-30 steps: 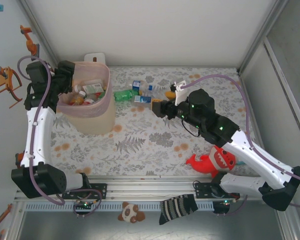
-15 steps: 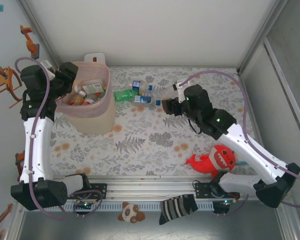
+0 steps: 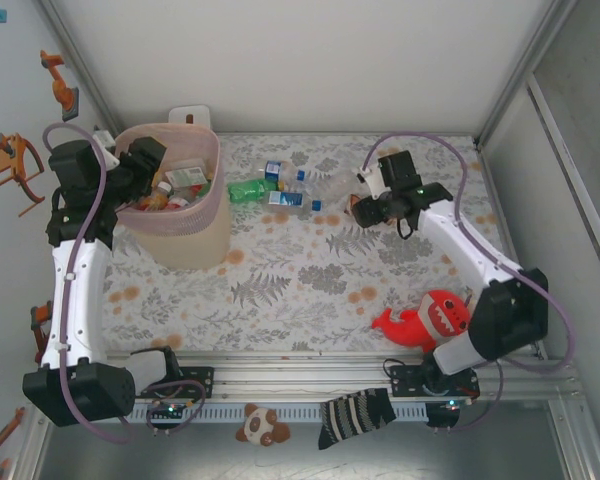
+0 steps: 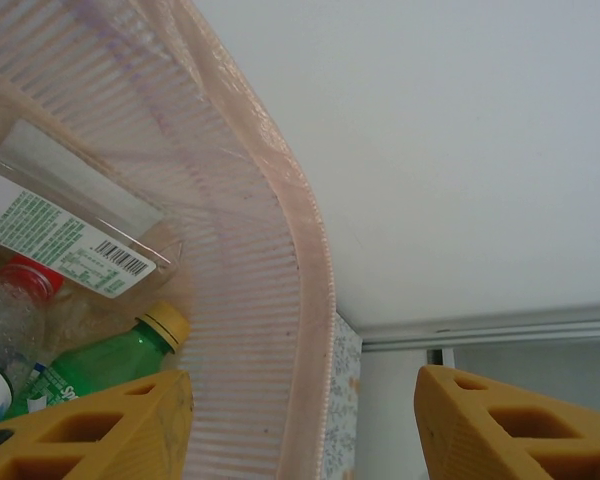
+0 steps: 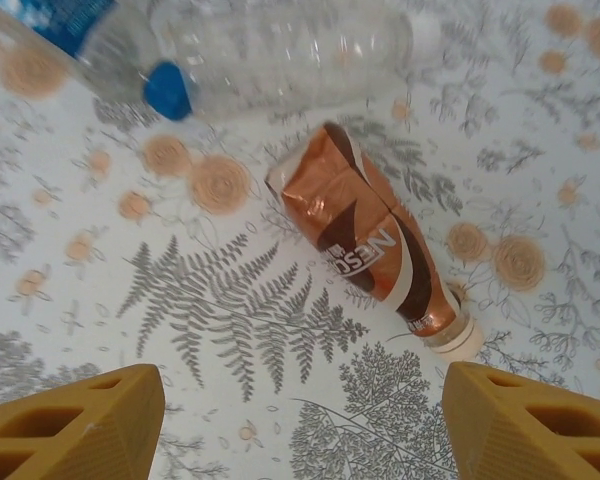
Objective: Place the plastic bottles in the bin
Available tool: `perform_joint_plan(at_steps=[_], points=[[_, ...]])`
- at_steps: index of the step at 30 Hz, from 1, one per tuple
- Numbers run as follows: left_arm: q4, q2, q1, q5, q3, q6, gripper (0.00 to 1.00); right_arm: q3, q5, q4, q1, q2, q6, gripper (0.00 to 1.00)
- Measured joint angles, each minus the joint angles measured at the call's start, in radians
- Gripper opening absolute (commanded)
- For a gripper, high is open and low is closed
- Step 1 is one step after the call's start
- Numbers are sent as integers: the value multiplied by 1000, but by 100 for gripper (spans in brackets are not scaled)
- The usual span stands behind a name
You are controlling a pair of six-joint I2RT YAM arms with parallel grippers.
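Hazard: brown-labelled bottle (image 5: 375,245), lying aslant on the floral cloth (image 5: 230,330) beside a clear bottle (image 5: 280,50) at far centre, may roll or squirt free if pinched at its tapered end; right gripper (image 5: 300,400) hovers over it, jaws wide, empty; left gripper (image 4: 300,400), jaws apart, holding nothing, straddles the rim of the bin (image 4: 305,250) at far left

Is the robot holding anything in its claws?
No, nothing. The left gripper hangs open at the rim of the bin; the right gripper is open above a brown bottle.
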Motion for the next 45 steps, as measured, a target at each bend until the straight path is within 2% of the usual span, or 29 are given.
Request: perform_joint_plan(at_steps=[9, 18, 26, 34, 45], points=[[4, -13, 0, 21, -13, 4, 60, 201, -41, -84, -47, 314, -153, 82], [5, -14, 0, 21, -17, 4, 61, 310, -56, -134, -100, 482, -223, 85], [5, -19, 0, 21, -17, 4, 64, 318, -96, -145, -170, 519, -235, 84], [5, -19, 0, 21, -17, 4, 66, 253, -111, -159, -173, 517, -223, 80], [5, -19, 0, 29, -18, 3, 65, 126, -92, -157, -173, 437, -175, 63]])
